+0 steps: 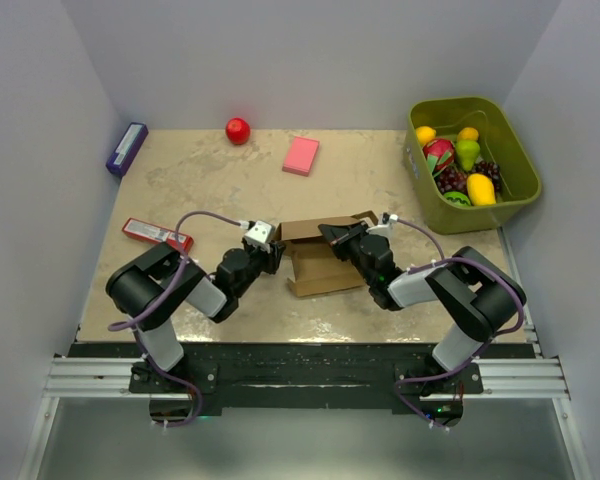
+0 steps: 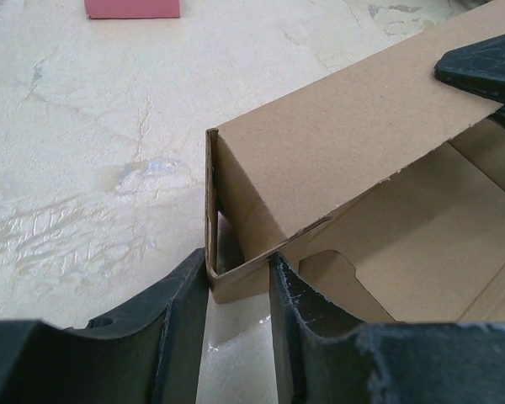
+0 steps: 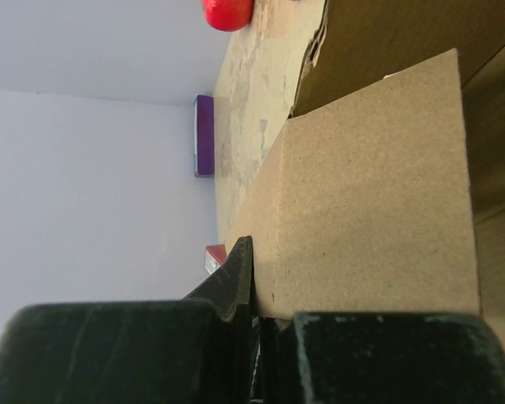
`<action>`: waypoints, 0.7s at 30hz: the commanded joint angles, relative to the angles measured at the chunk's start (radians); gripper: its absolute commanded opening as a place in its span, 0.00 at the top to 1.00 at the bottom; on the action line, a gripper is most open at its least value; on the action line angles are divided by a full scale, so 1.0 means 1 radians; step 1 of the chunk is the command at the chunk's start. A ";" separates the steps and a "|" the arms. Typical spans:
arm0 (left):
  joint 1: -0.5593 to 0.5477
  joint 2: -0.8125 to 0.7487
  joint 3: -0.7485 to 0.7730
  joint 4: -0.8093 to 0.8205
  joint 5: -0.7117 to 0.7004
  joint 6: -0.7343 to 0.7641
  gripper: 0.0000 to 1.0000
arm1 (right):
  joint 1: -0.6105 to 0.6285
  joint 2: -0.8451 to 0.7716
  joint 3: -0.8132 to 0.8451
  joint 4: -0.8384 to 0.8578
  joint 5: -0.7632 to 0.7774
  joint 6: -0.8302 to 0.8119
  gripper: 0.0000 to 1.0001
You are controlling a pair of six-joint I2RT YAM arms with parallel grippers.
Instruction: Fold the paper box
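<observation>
Although the paper box [image 1: 315, 270] at the centre of the table [image 1: 200, 185] already has walls raised, the job looks about half done: the inside is open, a broad flap [image 3: 370, 194] stands loose at its 1 o'clock side, and the lid and tucks seem yet to be closed. The left gripper [image 1: 273, 250] sits at the box's 9 o'clock end, its jaws closing but still partly open at the corner where the end wall meets the long wall. The right gripper [image 1: 332, 234] comes in from 3 o'clock and pinches the edge of the loose flap between closed jaws. The overhead view gives the layout only: both arms meeting on the box, a pink block [image 1: 301, 155] well apart at 12 o'clock. The left wrist view alone shows the doubled long wall [image 2: 337, 143], the bare floor with a tab-shaped cut-out, and the slightly gaping corner. The right wrist view alone shows the flap running straight into the pinch, though the contact itself is hidden.
</observation>
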 commanded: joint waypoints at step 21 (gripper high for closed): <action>-0.137 0.060 0.115 0.157 -0.553 0.020 0.78 | 0.080 0.007 -0.009 -0.198 -0.075 -0.036 1.00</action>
